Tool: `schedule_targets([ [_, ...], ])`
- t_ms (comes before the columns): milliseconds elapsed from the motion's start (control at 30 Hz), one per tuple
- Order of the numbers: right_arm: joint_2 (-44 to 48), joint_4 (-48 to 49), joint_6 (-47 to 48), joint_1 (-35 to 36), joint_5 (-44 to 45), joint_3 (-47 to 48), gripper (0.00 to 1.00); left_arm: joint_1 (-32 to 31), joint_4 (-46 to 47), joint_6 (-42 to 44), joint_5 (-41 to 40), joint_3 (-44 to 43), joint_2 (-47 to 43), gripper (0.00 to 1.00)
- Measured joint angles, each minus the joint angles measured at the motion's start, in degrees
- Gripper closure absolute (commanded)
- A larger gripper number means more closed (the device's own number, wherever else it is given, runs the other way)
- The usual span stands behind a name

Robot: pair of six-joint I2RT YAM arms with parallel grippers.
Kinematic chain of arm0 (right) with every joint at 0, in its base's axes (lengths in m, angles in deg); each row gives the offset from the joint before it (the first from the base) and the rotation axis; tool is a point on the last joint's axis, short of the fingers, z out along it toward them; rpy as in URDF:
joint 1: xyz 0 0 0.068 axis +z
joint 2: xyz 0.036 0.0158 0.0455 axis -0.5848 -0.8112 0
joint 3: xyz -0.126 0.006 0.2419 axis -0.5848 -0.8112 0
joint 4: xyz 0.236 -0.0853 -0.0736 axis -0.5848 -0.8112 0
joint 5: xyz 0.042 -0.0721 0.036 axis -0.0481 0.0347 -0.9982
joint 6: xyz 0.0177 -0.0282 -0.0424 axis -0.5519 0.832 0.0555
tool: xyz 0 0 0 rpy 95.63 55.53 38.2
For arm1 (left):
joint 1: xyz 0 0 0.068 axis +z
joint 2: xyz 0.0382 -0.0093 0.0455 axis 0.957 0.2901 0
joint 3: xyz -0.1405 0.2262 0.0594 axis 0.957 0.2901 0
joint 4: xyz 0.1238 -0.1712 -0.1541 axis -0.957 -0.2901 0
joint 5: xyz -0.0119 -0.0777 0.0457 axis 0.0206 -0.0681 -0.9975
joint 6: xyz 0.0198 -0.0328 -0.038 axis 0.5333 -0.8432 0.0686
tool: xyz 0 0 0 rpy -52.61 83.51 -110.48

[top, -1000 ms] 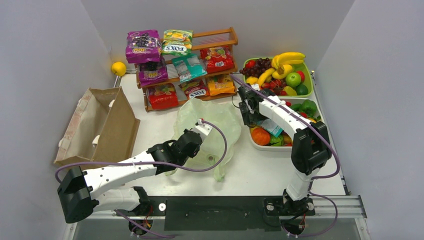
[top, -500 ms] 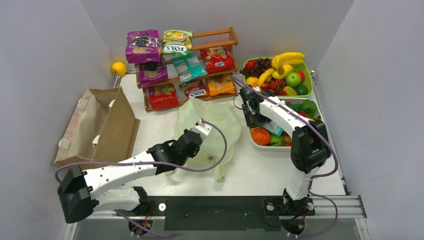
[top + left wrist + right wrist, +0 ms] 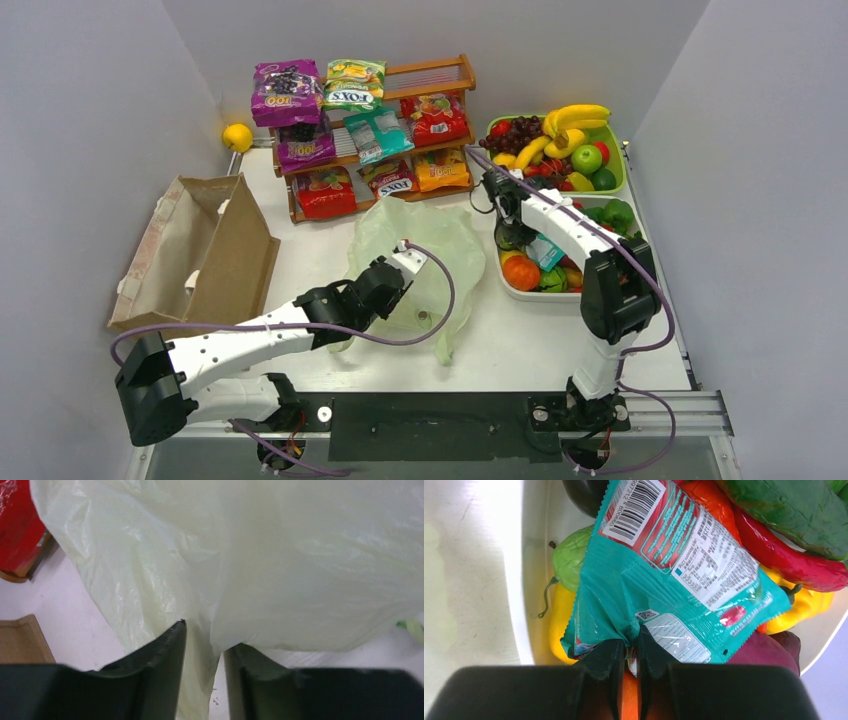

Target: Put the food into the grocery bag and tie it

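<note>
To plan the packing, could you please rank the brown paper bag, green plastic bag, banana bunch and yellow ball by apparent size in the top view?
Largest: brown paper bag and green plastic bag, too alike to rank; the left arm covers part of the plastic one.
Then banana bunch.
Smallest: yellow ball.

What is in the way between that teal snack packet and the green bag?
The white tray's rim. The right fingers pinch the teal packet in the white tray; only bare table separates the tray from the green bag, being released by the left fingers.
</note>
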Motion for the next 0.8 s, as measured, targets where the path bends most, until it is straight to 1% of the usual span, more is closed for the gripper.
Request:
schedule_targets([
  [33,0.07,-0.96,-0.02,0.24,0.02,0.66,1.00,0.00,-0.48,-0.07,0.96,-0.09,0.07,0.31],
  [100,0.37,-2.67,-0.22,1.09,0.02,1.95,1.00,0.00,-1.84,-0.20,2.71,-0.76,0.61,0.19],
  [267,3.76,-7.19,-0.68,3.50,-0.37,6.75,1.00,0.00,-5.75,-2.01,7.08,-4.66,1.53,0.17],
  [467,11.06,-10.62,-0.87,5.53,-3.08,14.80,1.00,1.29,-11.17,-4.85,10.08,-12.98,-0.70,0.16],
  [600,16.31,-10.91,-0.61,6.14,-7.80,16.70,1.00,6.62,-13.35,-8.63,12.70,-20.90,-3.54,0.16],
  [733,20.63,-10.78,0.26,8.52,-12.74,16.70,1.00,15.91,-14.45,-16.37,17.59,-28.83,-4.52,0.16],
  [800,21.99,-10.23,0.59,10.56,-14.47,16.48,1.00,19.50,-14.51,-20.44,19.45,-31.04,-4.52,0.16],
])
